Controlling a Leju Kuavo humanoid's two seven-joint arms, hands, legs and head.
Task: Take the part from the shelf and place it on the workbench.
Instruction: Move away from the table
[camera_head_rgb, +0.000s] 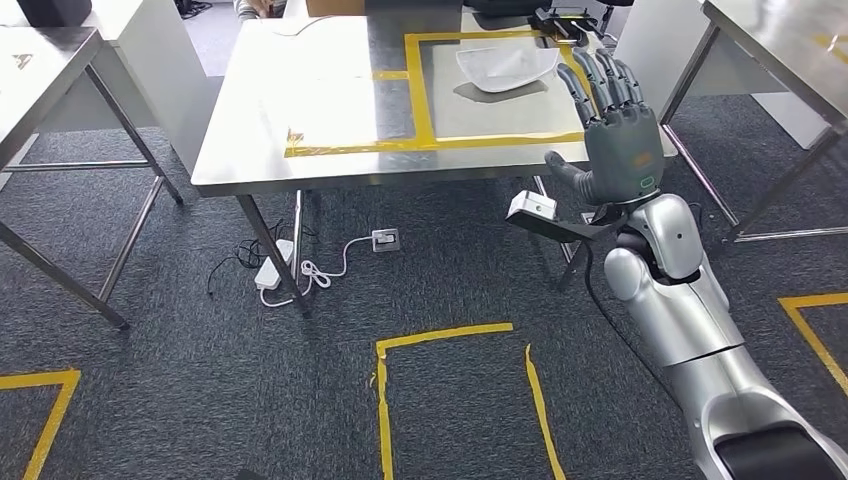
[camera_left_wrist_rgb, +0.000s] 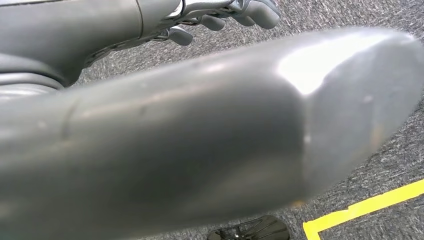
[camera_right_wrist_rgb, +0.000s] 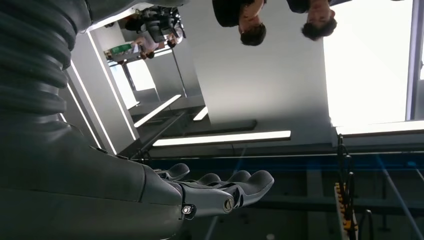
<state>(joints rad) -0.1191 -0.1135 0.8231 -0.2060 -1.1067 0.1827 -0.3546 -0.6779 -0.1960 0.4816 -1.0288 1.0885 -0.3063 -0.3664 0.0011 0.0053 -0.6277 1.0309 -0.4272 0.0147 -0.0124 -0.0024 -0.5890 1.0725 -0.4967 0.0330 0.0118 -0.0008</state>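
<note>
The part (camera_head_rgb: 507, 68), a white flattish piece, is laid on the workbench (camera_head_rgb: 300, 120) inside a yellow tape rectangle (camera_head_rgb: 425, 95), its long axis running across the bench and its narrow end pointed away from the right hand (camera_head_rgb: 612, 125). No writing can be read on it. That hand is raised beside it, fingers straight and spread, nothing held. The left hand (camera_left_wrist_rgb: 220, 15) is seen with fingers nearly straight; whether anything is held cannot be told.

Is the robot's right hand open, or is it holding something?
Open. The right hand is raised by the workbench with its fingers straight and apart, and nothing in it.
</note>
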